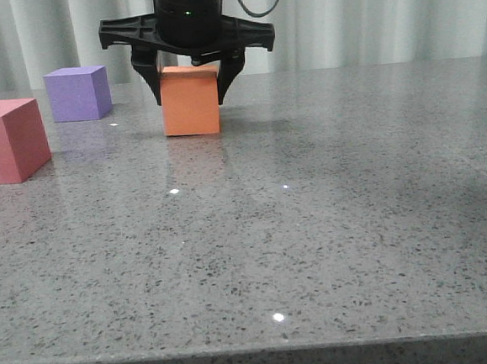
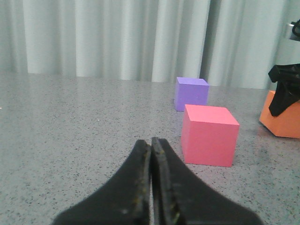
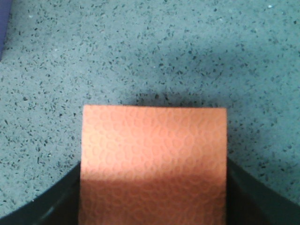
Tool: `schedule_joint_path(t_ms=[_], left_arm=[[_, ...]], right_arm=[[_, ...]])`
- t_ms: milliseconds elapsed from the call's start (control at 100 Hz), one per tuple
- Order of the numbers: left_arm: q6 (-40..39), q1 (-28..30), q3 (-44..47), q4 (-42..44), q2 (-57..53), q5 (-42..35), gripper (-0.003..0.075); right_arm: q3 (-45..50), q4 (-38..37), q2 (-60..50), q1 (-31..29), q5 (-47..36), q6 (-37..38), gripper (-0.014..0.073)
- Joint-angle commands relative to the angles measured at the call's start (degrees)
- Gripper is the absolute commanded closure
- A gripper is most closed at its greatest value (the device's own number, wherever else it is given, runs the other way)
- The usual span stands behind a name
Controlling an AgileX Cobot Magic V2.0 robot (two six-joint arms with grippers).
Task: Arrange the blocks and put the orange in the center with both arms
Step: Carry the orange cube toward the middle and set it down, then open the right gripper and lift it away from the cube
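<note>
The orange cube [image 1: 192, 112] sits at the back middle of the table, between the purple cube [image 1: 77, 93] at the back left and the pinkish-red cube [image 1: 4, 140] at the near left. My right gripper [image 1: 189, 92] comes down from above and is shut on the orange cube's two sides. In the right wrist view the orange cube [image 3: 153, 150] fills the gap between the fingers [image 3: 65, 199]. My left gripper [image 2: 151, 140] is shut and empty, low over the table. Ahead of it are the pinkish-red cube [image 2: 208, 136], the purple cube [image 2: 191, 93] and the orange cube [image 2: 283, 124].
The grey speckled table [image 1: 314, 227] runs to a front edge at the bottom of the front view. A pale curtain [image 1: 365, 12] hangs behind it. The left gripper does not show in the front view.
</note>
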Motion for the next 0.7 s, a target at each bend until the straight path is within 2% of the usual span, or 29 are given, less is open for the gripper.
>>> schedule_joint_path(t_ms=[0,210,330,690], left_arm=[[-0.3,-0.3,2.4,-0.1,-1.9,-4.6,0.0741],[-0.3,-0.3,2.4,-0.1,-1.9,-4.6,0.0741],[-0.3,-0.3,2.4,-0.1,-1.9,-4.6,0.0741],[-0.3,-0.3,2.4,-0.1,-1.9,-4.6,0.0741]], right_arm=[[-1.8,-1.0,-2.7,-0.1,-1.2,0.2,0.0154],[-2.0,-0.7,-3.1,0.0,-1.3,0.2,-0.0071],[-2.7,-0.9,-4.2,0.0,-1.2,-0.5,-0.0071],[-4.1,-2.2,-11.3,-1.8,-3.0,-11.0,-0.0071]])
